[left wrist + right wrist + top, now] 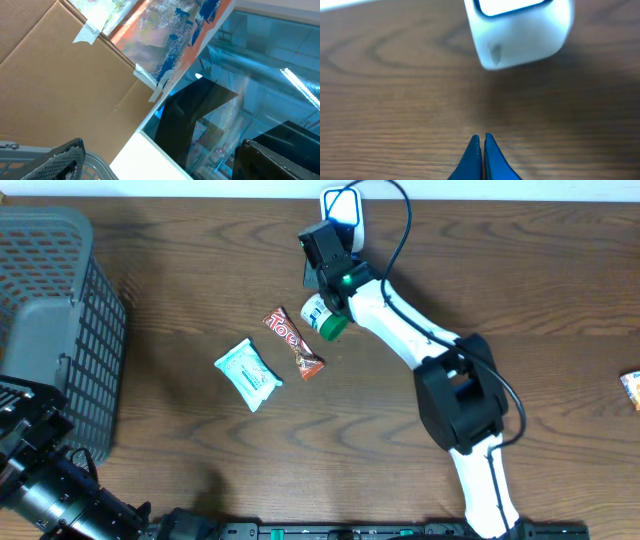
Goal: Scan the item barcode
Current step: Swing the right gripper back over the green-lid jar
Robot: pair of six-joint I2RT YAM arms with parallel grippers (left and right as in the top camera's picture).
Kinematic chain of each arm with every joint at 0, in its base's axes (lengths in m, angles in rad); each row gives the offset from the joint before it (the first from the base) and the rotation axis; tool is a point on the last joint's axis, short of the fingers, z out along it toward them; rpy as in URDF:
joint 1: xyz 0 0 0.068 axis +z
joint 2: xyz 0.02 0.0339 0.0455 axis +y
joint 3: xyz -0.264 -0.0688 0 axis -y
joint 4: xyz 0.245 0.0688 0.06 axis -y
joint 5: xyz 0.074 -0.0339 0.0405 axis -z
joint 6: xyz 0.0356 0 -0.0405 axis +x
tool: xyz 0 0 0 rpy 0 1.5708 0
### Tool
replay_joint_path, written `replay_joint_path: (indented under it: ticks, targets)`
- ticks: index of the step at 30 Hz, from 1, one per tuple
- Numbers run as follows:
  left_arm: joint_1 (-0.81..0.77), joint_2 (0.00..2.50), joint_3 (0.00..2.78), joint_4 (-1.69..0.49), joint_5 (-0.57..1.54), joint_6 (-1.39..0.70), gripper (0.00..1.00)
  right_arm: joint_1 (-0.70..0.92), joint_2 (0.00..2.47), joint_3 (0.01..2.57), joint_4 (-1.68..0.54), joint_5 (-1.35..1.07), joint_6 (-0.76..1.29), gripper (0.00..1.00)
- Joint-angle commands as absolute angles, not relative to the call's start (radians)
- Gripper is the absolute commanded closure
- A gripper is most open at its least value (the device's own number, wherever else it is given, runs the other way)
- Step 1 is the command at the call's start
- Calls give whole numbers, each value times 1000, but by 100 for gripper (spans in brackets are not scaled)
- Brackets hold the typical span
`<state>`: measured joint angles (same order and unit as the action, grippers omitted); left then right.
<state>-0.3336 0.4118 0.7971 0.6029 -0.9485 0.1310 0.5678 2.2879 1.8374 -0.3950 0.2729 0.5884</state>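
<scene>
**Item:** small bottle point(320, 313), white with a green cap, laid on its side on the desk point(180, 270) and partly covered by the right arm. Its long axis is run from upper left to lower right in the overhead view, cap at the lower end. It is judged the likeliest item for scanning, though this cannot be settled, as nothing is held.

**Adjoining:** candy bar point(293, 342), just beside the bottle on its left, on a like diagonal. Pale green sachet point(247, 374), further left and apart.

**Barcode scanner** point(341, 207): white, set at the desk's far edge, beyond the bottle.

**Right end effector** point(481, 148): fingers pressed together, nothing pinched. It is pointed at the scanner, with a gap between. The bottle is placed behind it, toward the arm's base, so a pull-back and a spreading of the fingers are judged needed.

**Left end effector** point(165, 162): fingers spread wide, empty, aimed away from the desk. It is stationed by the grey mesh basket point(60, 320), well apart from the bottle. The right arm is the nearer.
</scene>
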Motion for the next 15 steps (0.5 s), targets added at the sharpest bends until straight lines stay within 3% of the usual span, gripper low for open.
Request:
replay_joint_path:
  ticks: [1,9,15]
  targets:
    - [-329,402,804,606,-955,141,2,564,2308,1836,-382,173,555,99]
    - [-329,402,804,606,-955,141,2,565,2314,1836,-418,-65,489,99]
    - [-329,402,804,607,-955,141,2,564,2314,1836,-543,-88,442,99]
